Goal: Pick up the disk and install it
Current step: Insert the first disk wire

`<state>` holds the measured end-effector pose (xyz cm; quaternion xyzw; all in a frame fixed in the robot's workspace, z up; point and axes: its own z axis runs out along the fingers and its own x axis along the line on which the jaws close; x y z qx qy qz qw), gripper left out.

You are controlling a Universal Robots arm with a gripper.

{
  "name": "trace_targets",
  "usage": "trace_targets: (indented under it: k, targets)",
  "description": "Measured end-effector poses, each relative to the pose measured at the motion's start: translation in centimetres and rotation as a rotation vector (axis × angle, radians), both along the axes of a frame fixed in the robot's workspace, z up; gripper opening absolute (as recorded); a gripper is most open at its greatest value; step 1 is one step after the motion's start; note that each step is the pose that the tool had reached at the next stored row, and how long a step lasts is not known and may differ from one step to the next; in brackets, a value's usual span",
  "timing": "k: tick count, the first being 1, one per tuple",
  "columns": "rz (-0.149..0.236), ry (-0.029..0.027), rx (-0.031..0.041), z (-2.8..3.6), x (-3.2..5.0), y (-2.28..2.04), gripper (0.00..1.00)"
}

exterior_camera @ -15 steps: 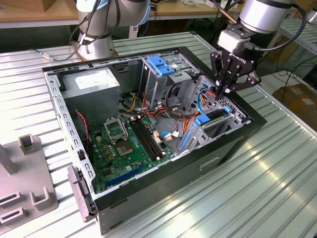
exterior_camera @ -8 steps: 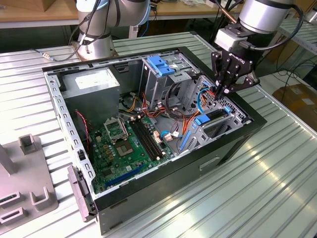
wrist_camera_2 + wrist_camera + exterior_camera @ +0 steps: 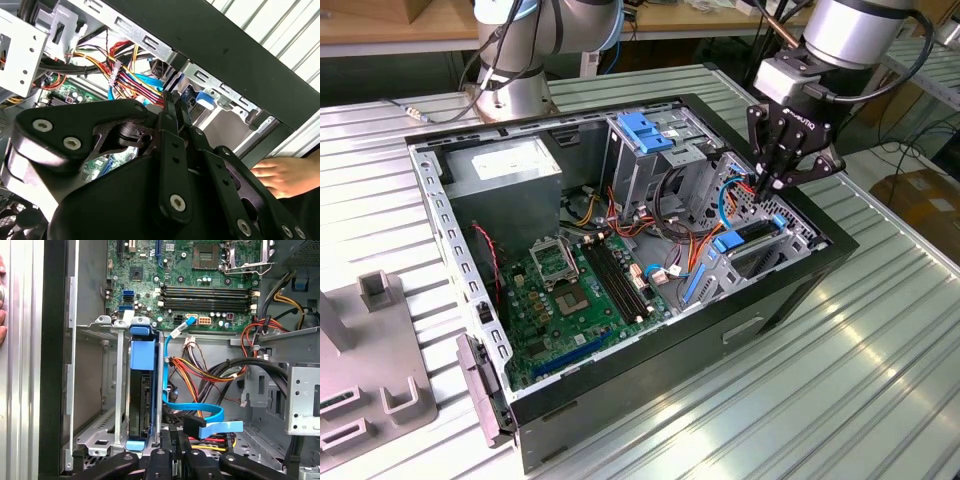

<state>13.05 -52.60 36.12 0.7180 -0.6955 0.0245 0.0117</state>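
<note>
Installing step, judged near its end: flat grey-silver disk with blue plastic rails (image 3: 140, 390) stood edge-up inside the metal drive bay (image 3: 95, 390) of the open black computer case (image 3: 740, 330). Black tool (image 3: 772, 183) hovered just above, fingers pinched narrow, seemingly holding something slim. Further seating perhaps required.

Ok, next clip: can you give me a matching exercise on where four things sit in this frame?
Things:
1. grey-silver hard disk with blue plastic rails
2. large grey power supply box with white sticker
3. green motherboard
4. black robot gripper

Places:
A. lying flat on the floor of the black computer case
B. above the drive end of the case, at the exterior view's right
C. standing on edge inside the metal drive bay
D. in the case's far corner, at the exterior view's left

Pairs: 1-C, 2-D, 3-A, 4-B
</note>
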Motion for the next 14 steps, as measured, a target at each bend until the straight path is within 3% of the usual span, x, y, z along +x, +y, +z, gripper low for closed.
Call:
trace_targets:
  k: [5,8,10,14]
  targets:
    - [-0.037,0.0001,0.0001,-0.06,-0.08,-0.10,0.17]
    - [-0.037,0.0001,0.0008,-0.08,-0.23,-0.87,0.17]
    - [-0.037,0.0002,0.0108,-0.13,-0.32,-1.06,0.17]
    - [-0.037,0.0009,0.0461,-0.29,-0.39,-1.80,0.17]
